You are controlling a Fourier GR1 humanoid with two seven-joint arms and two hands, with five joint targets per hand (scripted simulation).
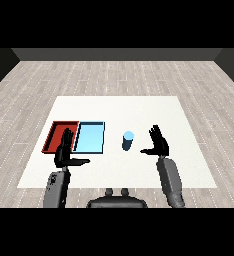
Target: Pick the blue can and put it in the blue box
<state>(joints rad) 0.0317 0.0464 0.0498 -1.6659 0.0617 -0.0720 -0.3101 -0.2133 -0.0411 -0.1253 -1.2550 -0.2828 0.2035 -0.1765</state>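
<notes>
Head view: cylindrical blue can (128, 139) stands upright beside flat light blue tray (90, 137); both hands' fingers released

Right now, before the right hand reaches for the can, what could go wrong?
1. The blue can stands upright and alone; the open right hand coming from its side could tip it.
2. The blue tray touches the red tray, so the can could end up in the wrong one.
</notes>
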